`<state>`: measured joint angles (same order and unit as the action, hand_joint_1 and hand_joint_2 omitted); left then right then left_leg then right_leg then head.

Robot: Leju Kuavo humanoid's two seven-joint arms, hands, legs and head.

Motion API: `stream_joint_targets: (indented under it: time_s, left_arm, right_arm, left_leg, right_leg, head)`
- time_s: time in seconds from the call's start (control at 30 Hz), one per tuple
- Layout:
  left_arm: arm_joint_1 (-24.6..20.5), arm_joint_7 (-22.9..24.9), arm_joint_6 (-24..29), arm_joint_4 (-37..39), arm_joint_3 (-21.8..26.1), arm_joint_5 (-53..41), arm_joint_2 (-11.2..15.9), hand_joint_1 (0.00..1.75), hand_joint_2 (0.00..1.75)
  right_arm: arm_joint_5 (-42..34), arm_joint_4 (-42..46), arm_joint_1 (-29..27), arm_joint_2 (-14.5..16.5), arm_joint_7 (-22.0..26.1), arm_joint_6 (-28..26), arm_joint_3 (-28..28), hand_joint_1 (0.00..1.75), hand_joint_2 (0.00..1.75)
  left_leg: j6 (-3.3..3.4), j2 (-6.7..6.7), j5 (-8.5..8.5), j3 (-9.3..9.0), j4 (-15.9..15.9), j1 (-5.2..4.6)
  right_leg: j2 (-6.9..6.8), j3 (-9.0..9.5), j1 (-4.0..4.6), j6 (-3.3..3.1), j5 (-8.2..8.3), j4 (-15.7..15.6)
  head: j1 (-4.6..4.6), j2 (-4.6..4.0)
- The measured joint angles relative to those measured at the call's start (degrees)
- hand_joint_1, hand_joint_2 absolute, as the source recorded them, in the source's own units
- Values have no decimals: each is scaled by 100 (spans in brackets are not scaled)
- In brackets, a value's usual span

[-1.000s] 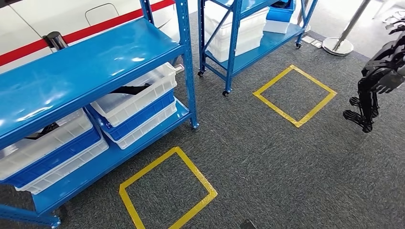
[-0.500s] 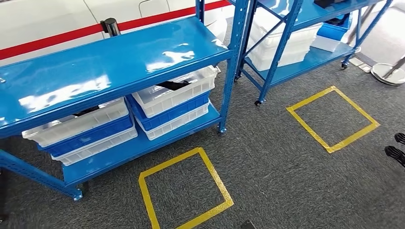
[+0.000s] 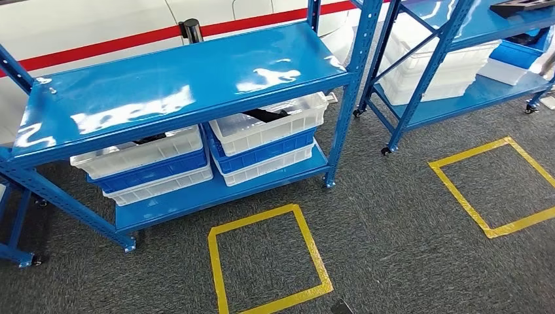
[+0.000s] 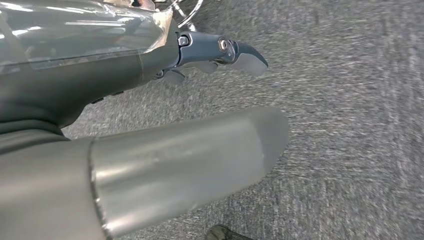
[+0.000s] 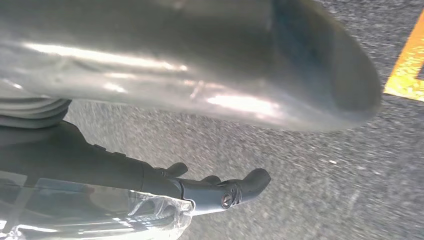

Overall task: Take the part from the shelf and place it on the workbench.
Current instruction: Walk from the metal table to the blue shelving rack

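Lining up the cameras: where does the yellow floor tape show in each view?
Head view: near square low centre, far square at the right edge.
Right wrist view: tape strip at the picture's right edge; which square it belongs to, I cannot tell.
Left wrist view: not in it.
Shared landmark: the grey carpet.

A warehouse or factory storeroom. Three blue steel racks [image 3: 196,78] stand on grey carpet [image 3: 393,222], the lower shelves of two stacked with white and blue crates [image 3: 265,134], some holding dark parts [image 3: 262,115]. Yellow tape squares [image 3: 268,261] mark standing spots on the floor before two of the racks. Behind the racks is a white car with a red barrier belt in front of it. The left hand [image 4: 150,145] and the right hand [image 5: 200,75] hang over the same carpet, the right one near yellow tape [image 5: 407,65].
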<state>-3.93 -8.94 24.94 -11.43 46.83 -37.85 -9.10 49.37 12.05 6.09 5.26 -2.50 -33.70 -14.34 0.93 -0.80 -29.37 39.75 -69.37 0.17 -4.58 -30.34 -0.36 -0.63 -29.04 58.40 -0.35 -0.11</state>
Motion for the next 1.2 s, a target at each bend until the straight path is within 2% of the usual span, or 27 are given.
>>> stream_joint_targets:
  time_s: [0.07,0.1,0.13,0.17,0.2,0.23,0.27,0.33,0.37,0.4,0.43,0.47,0.53,0.57,0.6,0.63,0.73,0.8,0.83,0.87,0.9,0.93,0.97,1.03,1.1,1.13,1.2]
  left_arm:
    - [-12,-1,1,-2,1,1,9,0,0]
    - [-22,-4,2,-4,1,0,12,0,0]
    - [-27,-7,4,-5,1,0,14,0,0]
    - [-26,-11,6,-5,2,1,15,0,0]
    - [-16,-17,8,-5,3,1,17,0,0]
    - [-8,-23,11,-5,4,3,16,0,0]
    - [-5,-30,11,-4,5,3,15,0,0]
    - [-28,-43,11,-4,5,4,9,0,0]
    - [-39,-46,10,-4,5,4,8,0,0]
    - [-42,-48,9,-4,5,4,5,0,0]
    - [-34,-46,9,-4,6,4,2,0,0]
    - [-24,-43,9,-4,8,4,1,0,0]
    - [-11,-37,9,-4,15,4,1,0,0]
    - [-11,-35,9,-4,20,4,3,0,0]
    - [-11,-34,10,-4,24,4,6,0,0]
    - [-12,-33,10,-4,27,4,9,0,0]
    - [-12,-33,11,-4,30,4,9,0,0]
    - [2,-33,13,-4,44,4,11,0,0]
    - [1,-33,14,-3,59,4,12,0,0]
    - [1,-33,14,-2,74,4,12,0,0]
    - [0,-32,12,-1,88,4,11,0,0]
    - [-4,-31,10,-1,98,4,9,0,0]
    - [1,-29,8,0,104,5,7,0,0]
    - [4,-27,4,-1,118,5,7,0,0]
    - [-10,-29,-3,-2,131,2,9,0,0]
    - [-15,-30,-7,-2,135,-1,9,0,44]
    - [-14,-32,-16,-1,142,-4,5,0,131]
  right_arm:
    - [3,1,14,12,7,-2,-1,0,0]
    - [4,1,21,15,10,-4,-1,0,0]
    - [7,1,26,19,13,-7,-2,0,0]
    - [11,2,36,23,16,-9,-2,0,0]
    - [16,5,45,30,20,-11,-2,0,0]
    - [23,8,56,33,25,-13,-2,0,0]
    - [29,11,65,35,31,-14,-4,0,0]
    - [34,14,55,22,37,-15,-9,0,0]
    - [34,13,41,16,38,-15,-13,0,0]
    - [36,12,25,8,37,-15,-16,0,0]
    - [41,11,18,-1,37,-15,-20,0,0]
    - [51,11,18,-7,36,-14,-22,0,0]
    - [80,11,35,-19,32,-6,-23,0,0]
    - [92,10,46,-21,26,2,-23,0,0]
    - [100,9,54,-21,20,9,-23,0,0]
    - [104,8,58,-20,15,15,-23,0,0]
    - [105,8,61,-19,12,18,-23,0,0]
    - [118,9,85,-17,-1,18,-24,0,0]
    - [130,10,98,-15,-9,10,-25,0,0]
    - [140,11,108,-15,-16,-11,-26,0,0]
    - [138,11,109,-16,-19,-34,-31,0,0]
    - [131,12,107,-20,-22,-57,-37,0,0]
    - [119,12,108,-25,-28,-73,-45,0,0]
    - [103,13,120,-27,-44,-75,-61,0,0]
    - [92,14,130,-24,-53,-75,-73,0,0]
    - [83,14,133,-23,-57,-74,-81,0,0]
    - [64,15,139,-24,-66,-69,-104,0,87]
  left_leg:
    - [128,-263,270,-392,744,-67]
    - [176,-357,315,-501,953,-100]
    - [201,-376,304,-525,1020,-124]
    - [214,-309,308,-524,1042,-135]
    - [231,-227,341,-554,1094,-115]
    - [245,-155,378,-594,1164,-96]
    - [265,-81,421,-636,1232,-68]
    - [282,76,468,-673,1299,-34]
    - [287,175,475,-668,1298,-24]
    - [282,274,475,-666,1296,-17]
    - [272,372,474,-668,1293,-8]
    - [253,468,471,-674,1284,6]
    - [185,648,445,-677,1236,42]
    - [139,725,424,-666,1198,46]
    - [103,776,405,-653,1166,44]
    - [78,805,391,-641,1144,36]
    - [64,820,382,-632,1131,29]
    - [31,869,390,-615,1145,42]
    - [-8,708,264,-495,917,51]
    - [-52,526,65,-263,484,61]
    - [-84,329,-122,-23,27,72]
    - [-104,115,-272,192,-384,75]
    - [-98,95,-224,243,-453,80]
    - [-37,65,167,-94,220,74]
    - [35,-14,382,-433,879,29]
    - [59,-40,391,-500,1016,4]
    - [97,-17,369,-521,1075,-33]
  right_leg:
    - [-128,39,41,13,-36,-2]
    - [-188,53,52,31,-54,-4]
    - [-251,66,53,54,-69,-11]
    - [-318,88,62,82,-78,-27]
    - [-326,100,59,107,-89,-30]
    - [-236,112,60,130,-106,-9]
    - [-58,66,57,144,-171,118]
    - [323,-217,21,148,-431,721]
    - [410,-429,-2,156,-583,1126]
    - [429,-594,-22,185,-667,1424]
    - [433,-675,-46,239,-657,1538]
    - [442,-634,-73,317,-538,1393]
    - [571,-307,-148,473,-169,610]
    - [656,-160,-163,503,-38,257]
    - [732,-73,-168,506,25,42]
    - [781,-52,-160,488,27,-25]
    - [766,-55,-145,463,31,-39]
    - [689,-29,-145,370,42,-32]
    - [597,-7,-139,280,44,-31]
    - [483,14,-126,189,40,-29]
    - [383,24,-119,128,34,-35]
    - [299,33,-99,84,21,-38]
    - [253,40,-88,77,9,-37]
    - [216,70,-80,81,-11,-38]
    - [196,90,-51,119,-40,-36]
    - [185,92,-41,143,-54,-37]
    - [152,106,-26,206,-65,-71]
  head:
    - [7,0]
    - [9,0]
    - [14,0]
    - [16,0]
    - [14,0]
    - [18,0]
    - [18,0]
    - [24,0]
    - [23,0]
    - [25,0]
    - [25,0]
    - [24,0]
    - [27,0]
    - [36,0]
    - [45,0]
    - [53,0]
    - [60,0]
    - [57,0]
    - [45,0]
    - [31,0]
    - [20,0]
    - [9,0]
    - [9,0]
    - [9,0]
    - [11,0]
    - [13,0]
    - [13,0]
